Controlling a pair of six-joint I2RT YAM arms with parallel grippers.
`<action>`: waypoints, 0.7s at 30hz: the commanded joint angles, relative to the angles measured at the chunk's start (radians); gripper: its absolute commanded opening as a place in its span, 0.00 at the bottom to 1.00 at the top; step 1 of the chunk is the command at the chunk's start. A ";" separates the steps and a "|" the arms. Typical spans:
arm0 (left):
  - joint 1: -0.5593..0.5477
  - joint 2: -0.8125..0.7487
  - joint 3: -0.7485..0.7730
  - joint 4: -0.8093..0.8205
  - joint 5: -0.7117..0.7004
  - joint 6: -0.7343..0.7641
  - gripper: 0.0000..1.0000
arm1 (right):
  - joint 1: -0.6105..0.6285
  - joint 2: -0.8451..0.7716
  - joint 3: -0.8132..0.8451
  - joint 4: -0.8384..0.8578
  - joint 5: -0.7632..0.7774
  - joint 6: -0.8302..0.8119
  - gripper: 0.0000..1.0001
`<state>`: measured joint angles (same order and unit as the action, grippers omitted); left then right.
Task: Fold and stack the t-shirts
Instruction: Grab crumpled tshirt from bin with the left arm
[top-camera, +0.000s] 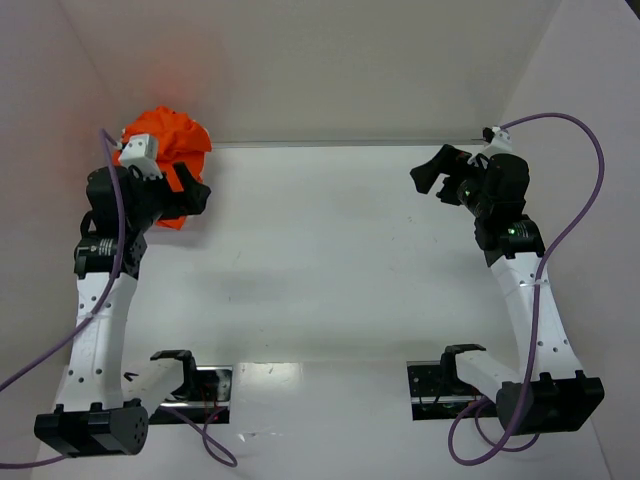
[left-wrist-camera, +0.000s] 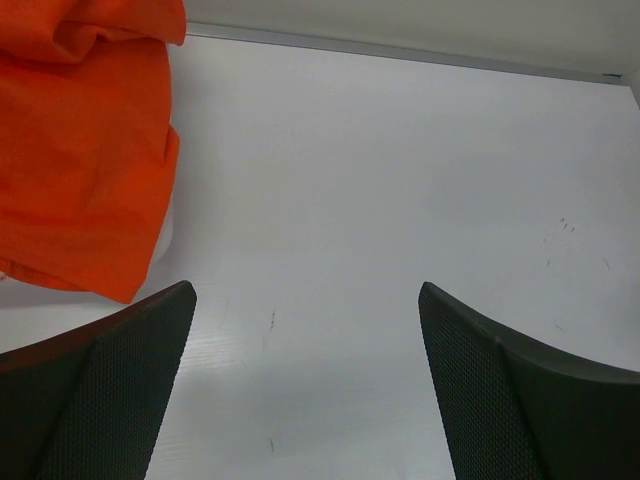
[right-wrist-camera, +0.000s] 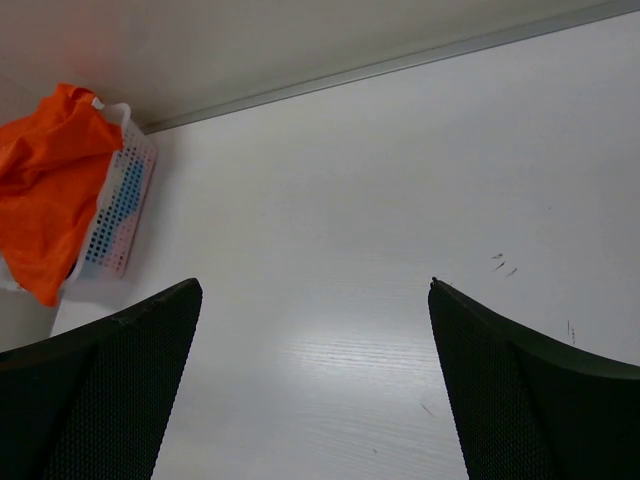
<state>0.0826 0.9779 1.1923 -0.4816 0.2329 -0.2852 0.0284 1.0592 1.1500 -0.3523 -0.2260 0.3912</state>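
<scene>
A crumpled vivid orange t-shirt (top-camera: 170, 140) is heaped at the table's far left corner, spilling over a white lattice basket (right-wrist-camera: 118, 218). It fills the upper left of the left wrist view (left-wrist-camera: 85, 140) and shows at far left in the right wrist view (right-wrist-camera: 45, 190). My left gripper (top-camera: 196, 192) is open and empty, just right of the shirt and above bare table. My right gripper (top-camera: 430, 172) is open and empty at the far right, facing left over bare table.
White walls close the table at the back and both sides, with a metal strip (left-wrist-camera: 400, 52) along the back edge. Two black mounts (top-camera: 200, 385) sit at the near edge by the arm bases.
</scene>
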 joint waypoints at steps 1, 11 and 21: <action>0.000 0.006 0.058 0.003 -0.023 0.015 1.00 | 0.004 0.005 0.039 0.041 -0.013 -0.008 1.00; 0.000 0.034 0.091 0.067 -0.336 0.011 1.00 | 0.004 -0.004 0.039 0.042 -0.024 -0.008 1.00; 0.032 0.402 0.375 0.089 -0.641 0.029 1.00 | 0.004 0.010 -0.004 0.101 -0.076 0.001 1.00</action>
<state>0.0990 1.3212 1.5414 -0.4267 -0.3046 -0.2615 0.0284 1.0607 1.1500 -0.3241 -0.2714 0.3950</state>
